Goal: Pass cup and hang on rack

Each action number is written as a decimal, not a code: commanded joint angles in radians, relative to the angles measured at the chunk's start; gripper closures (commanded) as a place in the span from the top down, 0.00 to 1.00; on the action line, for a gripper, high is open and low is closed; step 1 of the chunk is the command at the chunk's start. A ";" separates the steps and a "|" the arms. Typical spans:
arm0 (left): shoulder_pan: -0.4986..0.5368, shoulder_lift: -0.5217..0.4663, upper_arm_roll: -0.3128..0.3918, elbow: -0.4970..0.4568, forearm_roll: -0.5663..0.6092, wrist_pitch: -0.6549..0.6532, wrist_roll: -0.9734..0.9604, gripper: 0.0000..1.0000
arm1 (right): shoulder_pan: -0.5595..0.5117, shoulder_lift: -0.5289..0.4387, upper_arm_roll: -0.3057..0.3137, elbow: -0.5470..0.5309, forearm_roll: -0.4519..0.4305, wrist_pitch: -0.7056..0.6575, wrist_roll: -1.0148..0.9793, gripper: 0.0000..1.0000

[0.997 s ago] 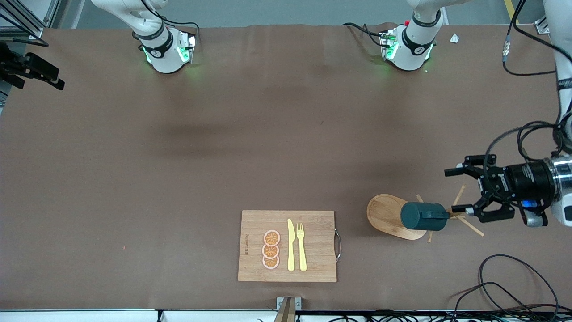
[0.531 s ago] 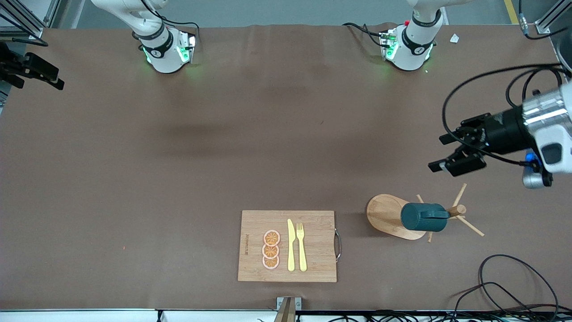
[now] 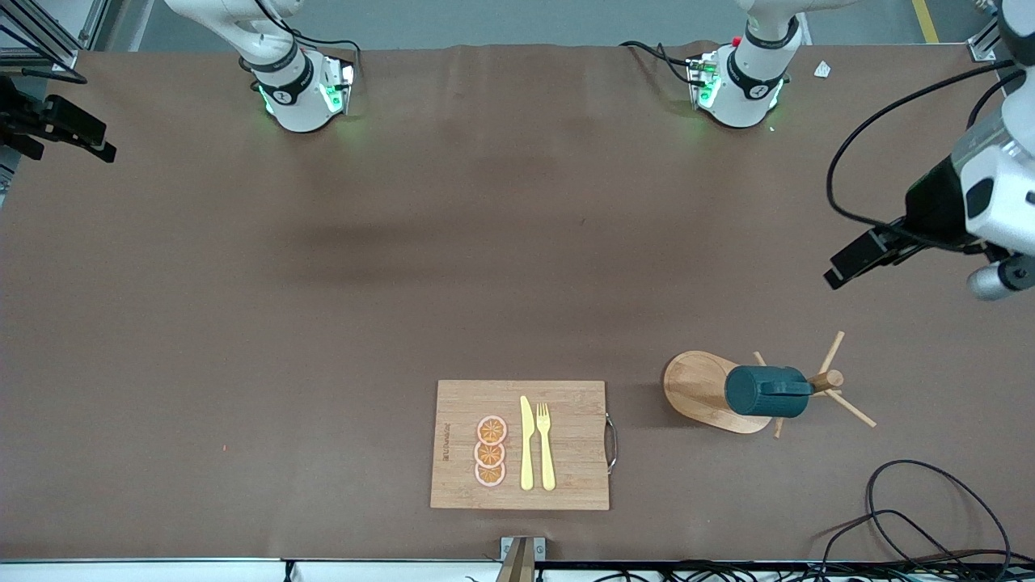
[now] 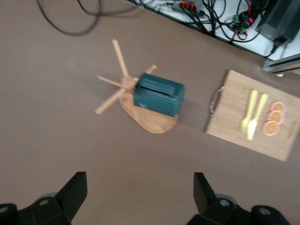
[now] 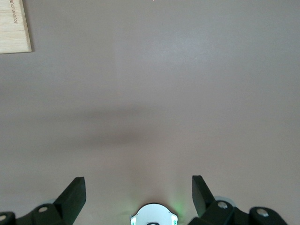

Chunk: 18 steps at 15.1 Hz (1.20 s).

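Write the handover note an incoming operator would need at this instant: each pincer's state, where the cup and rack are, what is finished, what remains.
Left pincer: open, holding nothing, up in the air over bare table at the left arm's end.
Right pincer: open, holding nothing, over bare table; that arm waits.
Small dark teal-green cylindrical cup: hanging on the light wooden mug rack with the oval bamboo base, beside the rectangular bamboo cutting board with the yellow knife and fork.
Done: cup passed and hung, by the look of it.
Left: apparently nothing beyond parking the left arm.

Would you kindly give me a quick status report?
Left gripper open, empty, above table near rack. Right gripper open, waiting. Cup hung on rack. Nothing in the way.
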 commanded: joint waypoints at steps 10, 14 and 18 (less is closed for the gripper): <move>-0.061 -0.358 0.201 -0.415 -0.002 -0.069 0.373 1.00 | -0.006 -0.020 0.004 -0.009 -0.011 -0.011 -0.011 1.00; -0.058 -0.379 0.188 -0.417 -0.005 -0.093 0.377 1.00 | -0.006 -0.020 0.004 -0.009 -0.011 -0.011 -0.011 1.00; -0.058 -0.373 0.196 -0.380 -0.071 -0.115 0.391 1.00 | -0.006 -0.020 0.004 -0.009 -0.011 -0.011 -0.011 1.00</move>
